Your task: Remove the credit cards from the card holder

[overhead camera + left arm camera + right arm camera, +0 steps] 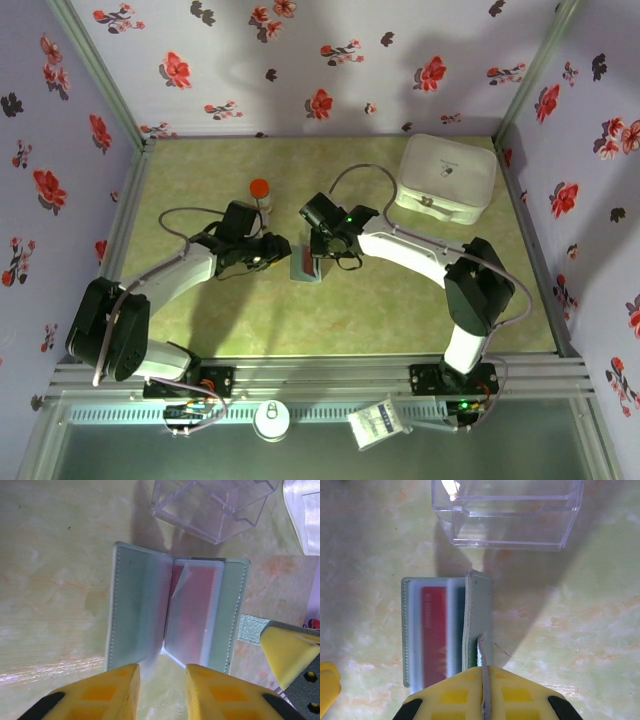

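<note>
- My right hand (483, 678) is closed tight, its two yellow fingers pinching the strap on one outer panel of the card holder (138, 605).
- In my right wrist view, that panel stands up on edge, and the rest of the holder lies flat on the worktop (570, 630) to its left.
- My left hand (162, 681) is partly open, with a clear gap between its fingers and nothing held in it.
- The left fingertips sit just at the near edge of the holder, with the fold line in front of the gap. I cannot tell whether they touch it.
- The holder lies open in the middle of the worktop, between my two hands.
- The red card (434, 635) is still inside a clear sleeve of the holder, beside the raised panel.
- One clear sleeve next to the fold is curled up at its corner.
- A clear plastic box (507, 515) stands just beyond the holder, apart from it.
- An orange-capped bottle (259, 188) stands behind my left hand.
- A large white lidded container (446, 178) sits at the far right of the worktop.
</note>
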You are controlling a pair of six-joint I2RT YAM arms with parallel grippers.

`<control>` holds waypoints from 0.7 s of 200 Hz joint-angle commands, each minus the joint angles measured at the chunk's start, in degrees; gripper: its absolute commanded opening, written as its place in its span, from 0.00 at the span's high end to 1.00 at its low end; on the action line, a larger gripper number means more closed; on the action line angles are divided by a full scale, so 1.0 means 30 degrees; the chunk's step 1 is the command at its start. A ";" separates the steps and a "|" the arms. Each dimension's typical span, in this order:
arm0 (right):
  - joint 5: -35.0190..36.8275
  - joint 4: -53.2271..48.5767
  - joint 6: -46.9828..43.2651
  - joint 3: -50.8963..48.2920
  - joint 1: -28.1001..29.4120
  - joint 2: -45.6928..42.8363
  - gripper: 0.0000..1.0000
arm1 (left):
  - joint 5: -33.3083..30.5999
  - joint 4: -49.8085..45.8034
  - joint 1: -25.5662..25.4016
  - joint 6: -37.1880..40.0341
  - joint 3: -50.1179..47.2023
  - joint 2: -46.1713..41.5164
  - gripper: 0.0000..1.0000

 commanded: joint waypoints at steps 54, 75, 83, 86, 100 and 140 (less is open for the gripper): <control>0.0934 -0.0499 0.0391 -0.1474 -0.0523 -0.1696 0.97 | 0.0071 -0.0308 -0.0295 0.0788 0.0796 0.2076 0.82; 0.0698 -0.0223 0.0354 -0.2289 -0.0834 -0.1952 0.97 | 0.0017 -0.0260 -0.0479 0.0965 0.1122 0.3145 0.91; 0.0553 -0.0061 0.0362 -0.2592 -0.0986 -0.2030 0.97 | -0.0114 -0.0078 -0.0509 0.0998 0.1126 0.3372 0.95; 0.0508 0.0006 0.0362 -0.2704 -0.1037 -0.2067 0.97 | -0.0139 0.0003 -0.0509 0.0999 0.1104 0.3470 0.96; 0.0253 0.0256 0.0333 -0.3196 -0.1234 -0.2130 0.97 | -0.0214 0.0343 -0.0509 0.0970 0.1067 0.3772 0.99; -0.0477 0.1294 0.0190 -0.4446 -0.1732 -0.1943 0.98 | 0.0189 0.0722 -0.0591 0.0944 0.1617 0.4549 1.00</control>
